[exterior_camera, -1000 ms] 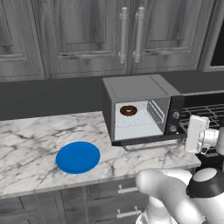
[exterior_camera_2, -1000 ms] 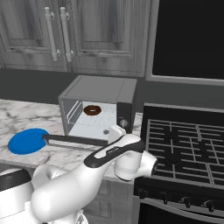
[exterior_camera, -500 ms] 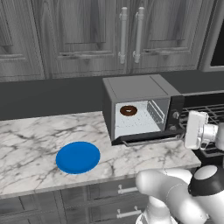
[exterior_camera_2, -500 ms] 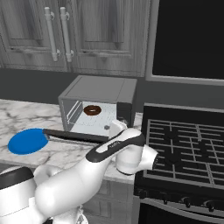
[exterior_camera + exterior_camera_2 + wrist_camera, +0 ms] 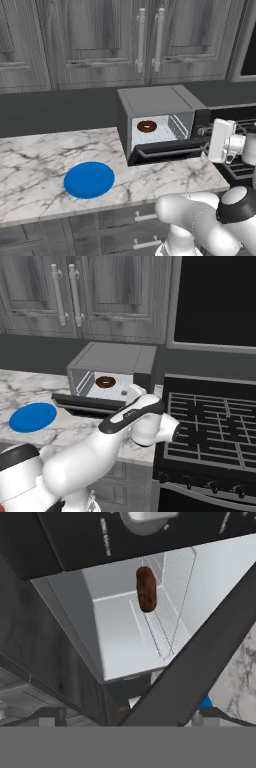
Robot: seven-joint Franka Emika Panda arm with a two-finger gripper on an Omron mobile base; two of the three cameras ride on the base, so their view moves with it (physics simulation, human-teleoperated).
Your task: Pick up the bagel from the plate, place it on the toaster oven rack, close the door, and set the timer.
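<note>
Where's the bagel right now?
The bagel sits on the toaster oven rack inside the open oven, left of centre in the left base view; the blue plate lies bare.

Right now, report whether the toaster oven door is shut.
Not shut. The door hangs partly raised, leaving the bagel visible on the toaster oven rack.

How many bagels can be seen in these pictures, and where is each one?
1. The bagel lies on the toaster oven rack, inside the oven. The plate holds none.
</note>
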